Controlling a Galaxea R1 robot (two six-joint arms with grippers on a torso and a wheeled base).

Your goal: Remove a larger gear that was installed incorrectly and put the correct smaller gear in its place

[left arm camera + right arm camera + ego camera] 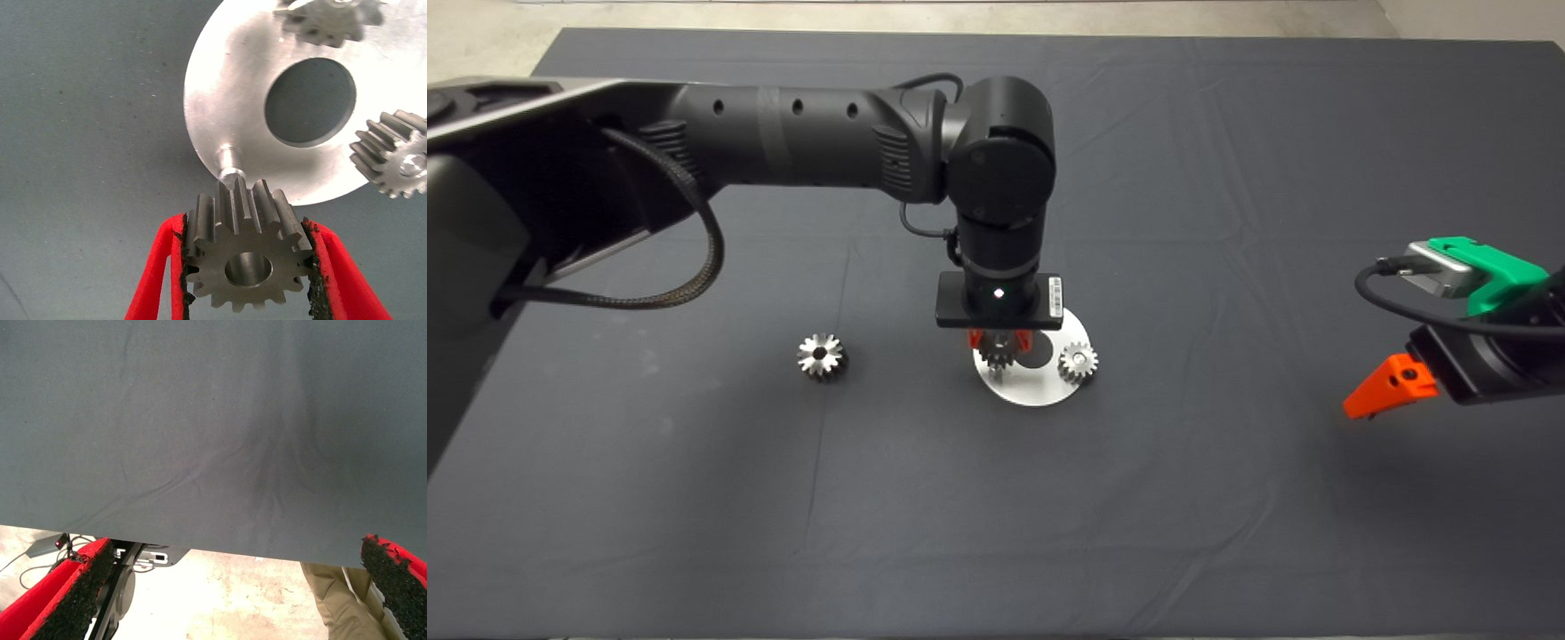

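Note:
My left gripper [1000, 342] is shut on the smaller gear [247, 257], a silver spur gear with a round centre hole, pinched at its sides by both red fingers [157, 267]. It hangs over the edge of the round metal plate [1032, 391], just short of a bare peg [230, 167]. The larger gear [821, 356] lies on the mat to the plate's left, well apart from it. In the head view the wrist hides most of the held gear.
The plate [227, 100] has a big round centre hole [310, 100] and carries two other gears [393, 163] [327, 20]. My right gripper [1392, 387] waits open at the mat's right edge. Its wrist view shows floor and a person's leg [333, 600].

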